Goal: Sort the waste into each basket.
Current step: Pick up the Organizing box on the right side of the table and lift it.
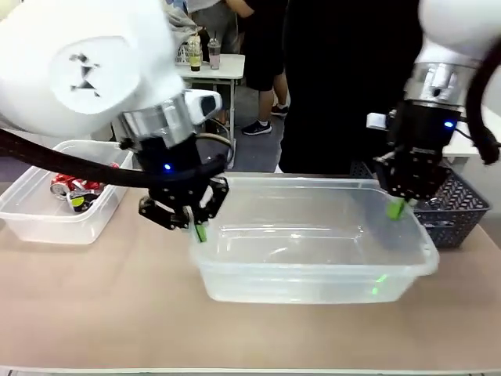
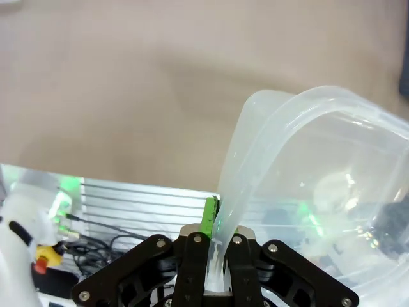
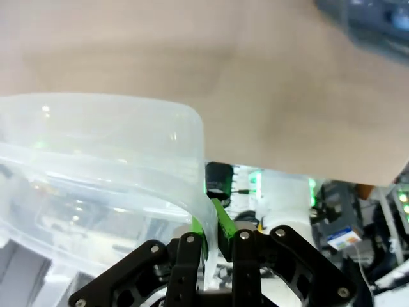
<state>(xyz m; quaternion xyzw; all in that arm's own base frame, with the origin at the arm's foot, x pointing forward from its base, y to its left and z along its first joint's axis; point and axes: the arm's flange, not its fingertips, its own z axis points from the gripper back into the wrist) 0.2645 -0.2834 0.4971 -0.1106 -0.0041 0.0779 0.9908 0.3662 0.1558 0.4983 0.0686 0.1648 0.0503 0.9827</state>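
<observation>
Left claw [image 1: 197, 227]: you see it clamped on the big tub's [image 1: 313, 235] rim.
Right claw [image 1: 398, 205]: clamped on the opposite rim.
Small tub [image 1: 47, 215]: holds red cans [image 1: 72, 188].
Writing: none you can read.

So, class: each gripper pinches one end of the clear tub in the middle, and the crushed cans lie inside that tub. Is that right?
Not quite. The left gripper and the right gripper do each pinch an end of the middle tub, but that tub looks empty. The front view shows the crushed cans in the other clear tub, off to the robot's left.
</observation>
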